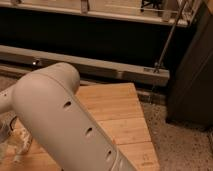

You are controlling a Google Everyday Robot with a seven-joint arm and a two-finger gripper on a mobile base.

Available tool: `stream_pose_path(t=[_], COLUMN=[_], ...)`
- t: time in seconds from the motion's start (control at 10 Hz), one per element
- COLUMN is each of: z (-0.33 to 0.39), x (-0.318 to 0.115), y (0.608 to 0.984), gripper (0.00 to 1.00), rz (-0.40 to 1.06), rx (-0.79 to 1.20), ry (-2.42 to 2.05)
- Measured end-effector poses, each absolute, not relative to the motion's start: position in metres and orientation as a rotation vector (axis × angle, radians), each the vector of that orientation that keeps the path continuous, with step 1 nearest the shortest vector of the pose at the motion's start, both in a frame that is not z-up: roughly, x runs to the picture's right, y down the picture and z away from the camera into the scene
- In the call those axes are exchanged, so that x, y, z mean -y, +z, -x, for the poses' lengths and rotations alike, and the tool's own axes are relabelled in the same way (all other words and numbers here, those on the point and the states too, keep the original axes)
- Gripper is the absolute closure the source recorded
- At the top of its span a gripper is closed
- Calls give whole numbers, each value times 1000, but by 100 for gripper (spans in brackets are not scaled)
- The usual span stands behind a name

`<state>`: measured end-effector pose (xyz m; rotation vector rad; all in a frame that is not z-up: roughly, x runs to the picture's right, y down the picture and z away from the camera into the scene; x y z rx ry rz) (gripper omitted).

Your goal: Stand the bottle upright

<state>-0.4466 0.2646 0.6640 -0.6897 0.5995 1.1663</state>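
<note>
Gripper [7, 136] low left at wooden table [120, 107], arm [60, 115] filling foreground

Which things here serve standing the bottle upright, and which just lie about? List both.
Job: bottle, low at the left, mostly hidden; gripper, far left beside it, under the arm.
Lying about: wooden table; metal rail; dark cabinet.

Arm [65, 120] over table [125, 107]; jaws low left, perhaps beside bottle [21, 146].

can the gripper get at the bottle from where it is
Probably yes: the gripper sits low at the left edge, close by the bottle, with nothing seen between them; the arm hides much there.
</note>
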Motion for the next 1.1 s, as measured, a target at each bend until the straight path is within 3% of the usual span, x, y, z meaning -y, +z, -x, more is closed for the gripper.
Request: stream_pose_path(t=[1.1], z=[448], x=[-264], y=[665], gripper=[35], rz=[682], rx=[-602], ry=[1168])
